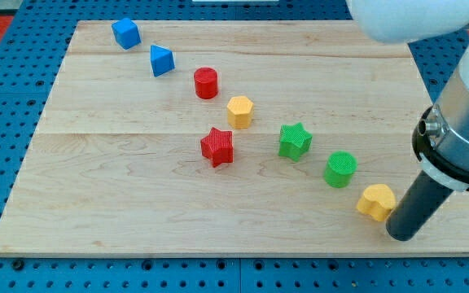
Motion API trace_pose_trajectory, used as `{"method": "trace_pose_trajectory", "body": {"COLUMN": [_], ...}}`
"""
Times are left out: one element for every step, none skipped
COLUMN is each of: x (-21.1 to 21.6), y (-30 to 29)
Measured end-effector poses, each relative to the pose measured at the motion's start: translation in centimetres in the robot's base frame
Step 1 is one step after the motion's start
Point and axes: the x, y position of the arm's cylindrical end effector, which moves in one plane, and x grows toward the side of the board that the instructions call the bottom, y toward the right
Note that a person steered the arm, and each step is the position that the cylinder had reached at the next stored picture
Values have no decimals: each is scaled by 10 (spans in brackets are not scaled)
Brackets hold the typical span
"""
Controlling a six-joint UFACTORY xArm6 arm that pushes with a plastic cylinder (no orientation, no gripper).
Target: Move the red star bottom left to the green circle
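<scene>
The red star lies near the middle of the bench, and everything else is placed from it here. Up and to the view's right of it, just beside but not touching, sits the orange hexagon; further up, slightly to the view's left of the hexagon, is the red cylinder, then the blue triangle and the blue cube running toward the view's top left, the cube near the bench's top edge. To the view's right of the star, with a gap between, stands the green star. Beyond that, lower and to the right, is the green circle, well apart from the red star. Lower right again lies the yellow heart, close to the bench's bottom edge.

My tip rests at the bench's bottom right, touching or just beside the heart's right side, far from the red star and near the bottom edge. There are no fingers on this rod, so no open or closed state can be told.

Below and to the view's left of the red star the wood is bare out to the left and bottom edges. A bare strip also runs below the green star and the circle, between them and the bottom edge
</scene>
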Motion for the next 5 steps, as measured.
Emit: {"method": "trace_pose_trajectory", "body": {"x": [17,-9,-46,-99,-123], "y": [-33,-165,-286,-345,-301]}}
